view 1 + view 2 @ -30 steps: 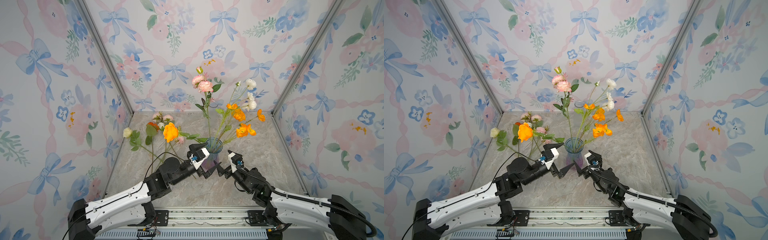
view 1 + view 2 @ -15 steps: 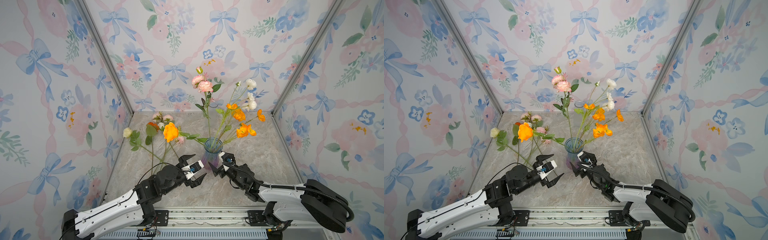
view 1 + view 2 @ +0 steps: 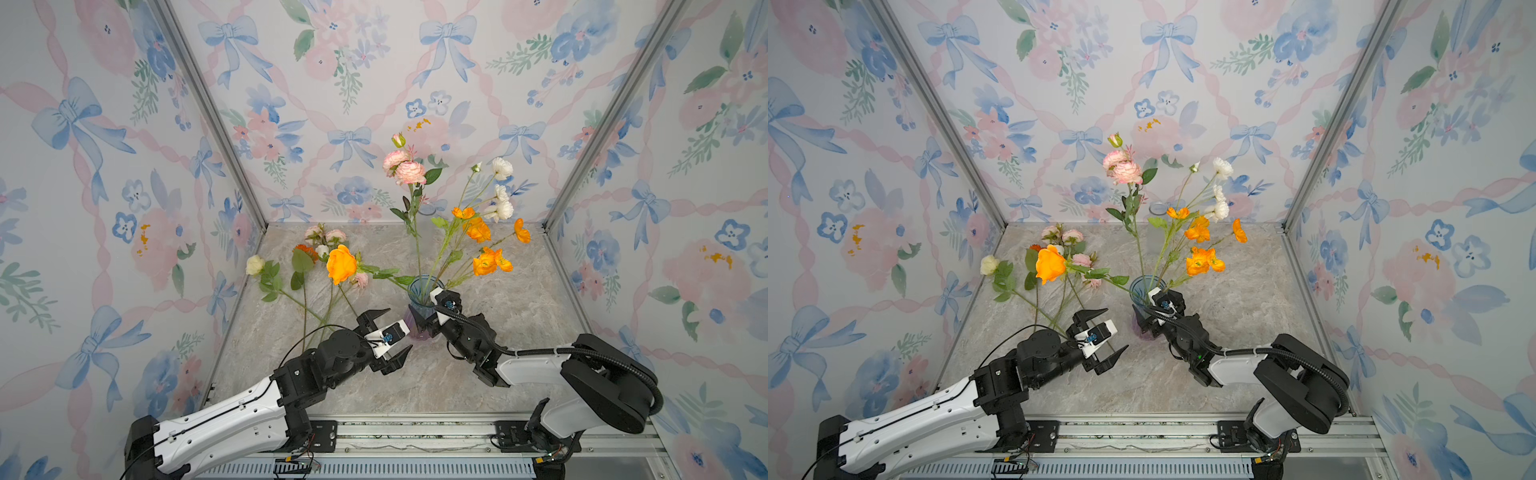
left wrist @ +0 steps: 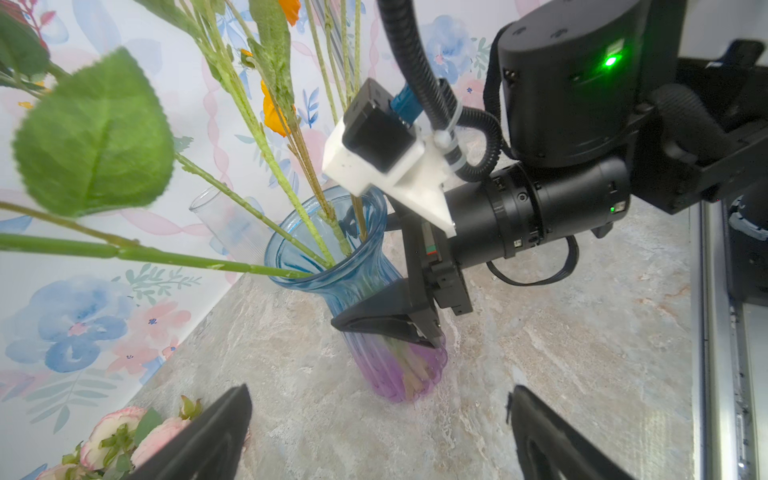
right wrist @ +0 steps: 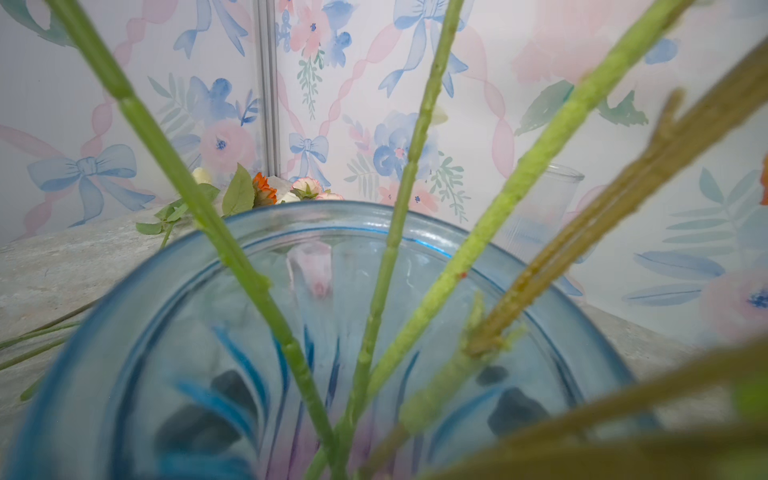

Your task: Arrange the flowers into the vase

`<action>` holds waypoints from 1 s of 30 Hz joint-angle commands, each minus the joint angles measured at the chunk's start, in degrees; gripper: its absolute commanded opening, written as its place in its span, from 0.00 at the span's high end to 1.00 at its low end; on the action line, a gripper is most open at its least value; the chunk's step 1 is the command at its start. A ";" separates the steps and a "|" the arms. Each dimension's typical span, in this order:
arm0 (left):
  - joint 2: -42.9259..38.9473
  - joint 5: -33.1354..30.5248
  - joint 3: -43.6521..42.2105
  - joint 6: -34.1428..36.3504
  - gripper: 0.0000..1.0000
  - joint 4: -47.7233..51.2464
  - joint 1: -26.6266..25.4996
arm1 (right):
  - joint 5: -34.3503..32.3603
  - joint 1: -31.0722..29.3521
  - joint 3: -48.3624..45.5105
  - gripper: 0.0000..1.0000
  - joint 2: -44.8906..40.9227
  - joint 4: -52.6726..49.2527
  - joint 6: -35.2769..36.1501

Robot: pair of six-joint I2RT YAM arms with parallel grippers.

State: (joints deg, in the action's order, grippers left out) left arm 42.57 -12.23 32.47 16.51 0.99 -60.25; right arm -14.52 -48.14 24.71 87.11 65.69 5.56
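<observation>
The vase [image 3: 420,291] [image 3: 1144,291], blue glass fading to purple, stands mid-table and holds pink carnations [image 3: 409,172], white blooms [image 3: 503,208], orange poppies [image 3: 488,259] and an orange rose [image 3: 341,264] leaning left. Other flowers [image 3: 322,241] lie on the table at the back left, among them a cream bloom [image 3: 254,264]. My right gripper [image 3: 424,322] [image 3: 1148,322] is open and straddles the vase's upper body; one of its fingers [image 4: 386,322] crosses the glass. My left gripper [image 3: 397,332] [image 3: 1115,330] [image 4: 380,415] hangs open and empty just left of the vase.
A clear ribbed glass [image 3: 1158,210] [image 4: 224,224] stands against the back wall. Wallpapered walls with metal corner posts [image 3: 216,124] close in three sides. A metal rail [image 3: 415,428] runs along the front edge.
My left gripper has drawn back from the vase's rim, leaving the orange rose in the vase. My right gripper has moved in from the right and now stands around the vase.
</observation>
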 commanded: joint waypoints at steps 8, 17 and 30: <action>0.06 0.27 -0.03 0.45 0.02 0.32 0.77 | 4.22 0.95 3.28 0.30 3.18 5.68 0.01; -0.01 0.76 0.06 0.37 0.02 0.22 1.15 | 4.68 1.33 4.45 0.53 2.54 7.87 0.06; -0.08 0.91 0.25 -0.07 0.02 0.24 1.52 | 9.84 7.65 21.79 0.66 5.54 1.80 -5.39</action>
State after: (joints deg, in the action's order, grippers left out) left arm 42.59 -11.99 32.47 16.49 0.99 -59.20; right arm -6.42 -42.09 38.87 91.42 55.88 1.37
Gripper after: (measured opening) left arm 0.980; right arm 0.686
